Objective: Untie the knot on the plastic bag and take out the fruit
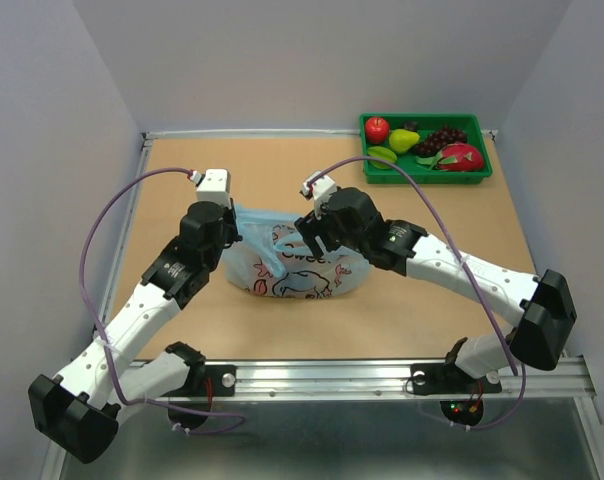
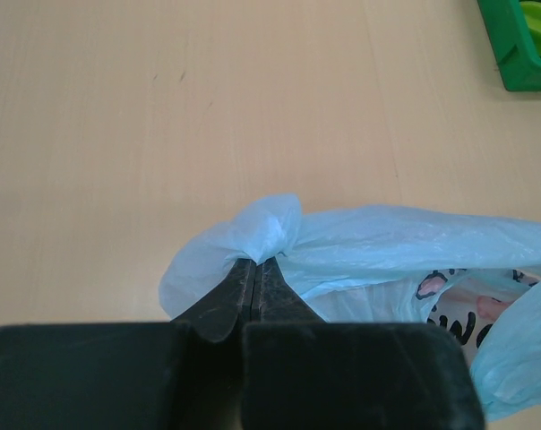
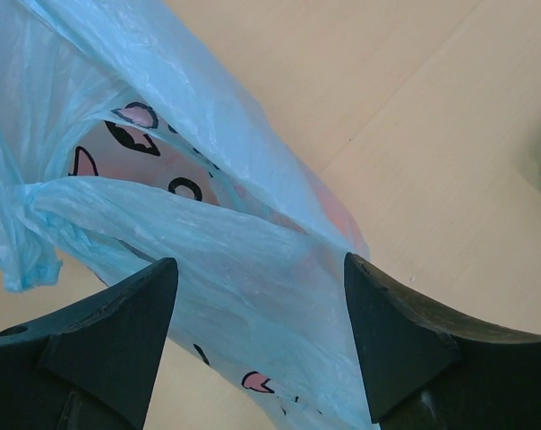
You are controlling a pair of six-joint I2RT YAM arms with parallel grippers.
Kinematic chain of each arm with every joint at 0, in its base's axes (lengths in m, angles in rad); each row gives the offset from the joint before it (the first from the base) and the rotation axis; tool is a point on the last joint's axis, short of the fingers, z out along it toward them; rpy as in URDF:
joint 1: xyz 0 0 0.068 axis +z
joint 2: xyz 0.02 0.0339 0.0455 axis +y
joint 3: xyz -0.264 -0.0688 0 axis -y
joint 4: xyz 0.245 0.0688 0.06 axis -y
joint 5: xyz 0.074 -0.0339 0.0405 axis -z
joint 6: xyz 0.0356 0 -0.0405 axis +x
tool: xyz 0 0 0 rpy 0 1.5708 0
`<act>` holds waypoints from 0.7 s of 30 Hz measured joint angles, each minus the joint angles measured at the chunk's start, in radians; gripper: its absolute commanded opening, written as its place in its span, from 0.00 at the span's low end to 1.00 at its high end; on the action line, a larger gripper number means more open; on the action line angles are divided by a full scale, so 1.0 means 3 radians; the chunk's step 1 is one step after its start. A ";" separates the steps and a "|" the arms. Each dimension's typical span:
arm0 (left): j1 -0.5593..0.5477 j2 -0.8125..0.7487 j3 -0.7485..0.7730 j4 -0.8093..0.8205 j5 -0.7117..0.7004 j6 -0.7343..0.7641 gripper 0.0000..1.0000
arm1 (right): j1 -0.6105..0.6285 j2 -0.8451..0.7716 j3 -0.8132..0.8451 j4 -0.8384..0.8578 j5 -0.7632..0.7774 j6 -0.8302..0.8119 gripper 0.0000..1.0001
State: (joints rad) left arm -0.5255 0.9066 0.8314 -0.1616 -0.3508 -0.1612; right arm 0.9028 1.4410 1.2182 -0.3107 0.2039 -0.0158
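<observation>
Over the table [image 1: 432, 300], left tool [image 2: 257, 269] raised, clamped on plastic bag [image 2: 387, 242]; right tool [image 3: 261, 269] downward, agape.

Bright, even, diffuse light; shadows faint. Left fingers [image 2: 218, 309] and right fingers [image 3: 118, 331] slightly blurred; sharper beyond them.
</observation>
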 measured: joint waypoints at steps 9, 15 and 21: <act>0.0036 0.0000 0.0000 0.0001 0.0023 0.0000 0.00 | 0.0000 0.0117 0.0083 -0.0010 0.0486 -0.0164 0.81; 0.0036 -0.0001 -0.0003 0.0001 0.0033 0.0006 0.00 | -0.0029 0.0326 0.0156 -0.0014 0.0800 -0.0239 0.80; 0.0036 -0.0034 -0.0006 0.0004 0.0039 0.0023 0.00 | -0.0120 0.0557 0.0195 -0.0013 0.0815 -0.0243 0.35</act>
State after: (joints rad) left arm -0.5148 0.8963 0.8295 -0.1604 -0.3389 -0.1543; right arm 0.8669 1.6081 1.2766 -0.3145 0.4484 -0.0887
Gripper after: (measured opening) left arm 0.025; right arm 0.640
